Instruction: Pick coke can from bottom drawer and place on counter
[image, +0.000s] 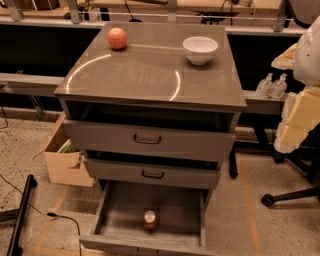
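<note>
The coke can (149, 219) stands upright in the bottom drawer (120, 210), near the middle of its front part, showing its silver top and red side. The bottom drawer is pulled out wide open below the two upper drawers. The counter (150, 70) is the glossy grey-brown cabinet top above. My right gripper is in view. A blurred white and pale-yellow shape (302, 100) at the right edge is close to the camera; it is my right gripper and arm.
A round orange-red fruit (117, 38) lies at the counter's back left and a white bowl (200, 49) at its back right. The two upper drawers (147, 140) stand slightly open. A cardboard box (62, 160) is left of the cabinet, a chair base (290, 192) right.
</note>
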